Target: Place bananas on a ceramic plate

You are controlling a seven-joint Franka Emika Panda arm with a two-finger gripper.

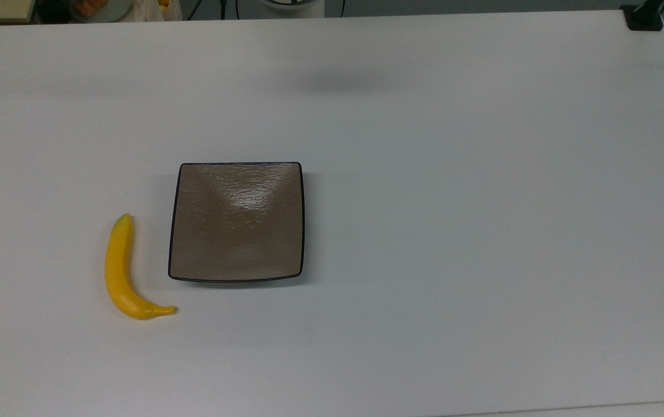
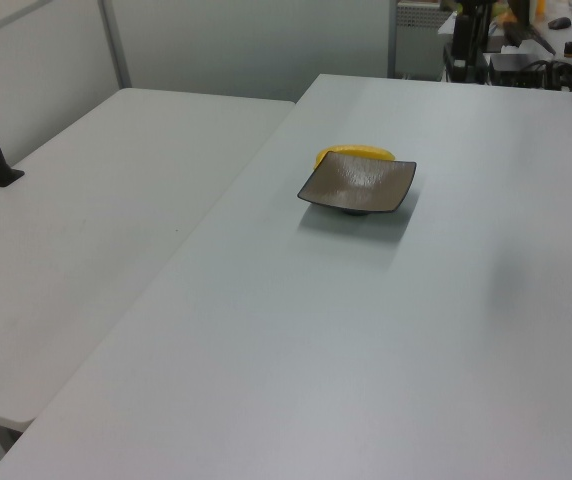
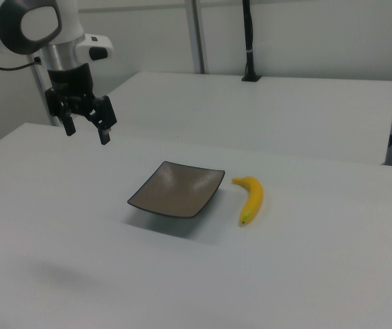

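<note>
One banana (image 1: 118, 269) lies flat on the white tabletop (image 1: 482, 202), not yet on the ceramic plate (image 1: 237, 222). In the top view it sits at about 8 o'clock from the plate, just beside the plate's edge but apart from it, its curve bowing away from the plate and its short stem tip pointing toward the plate's near corner. In the right view the same banana (image 3: 251, 199) rests at 3 o'clock from the plate (image 3: 177, 188); in the left view only a yellow sliver (image 2: 356, 153) peeks over the plate's far rim (image 2: 358, 185).

The plate stands bare, so its whole shallow surface is free to take the fruit. I judge the two are set side by side to keep the carry short.

The gripper (image 3: 85, 125) hangs in the air at about 10 o'clock from the plate in the right view, well apart from both things, jaws parted and holding nothing. That high, off-to-the-side pose leaves the banana unobstructed; the approach and grasp are still ahead.
</note>
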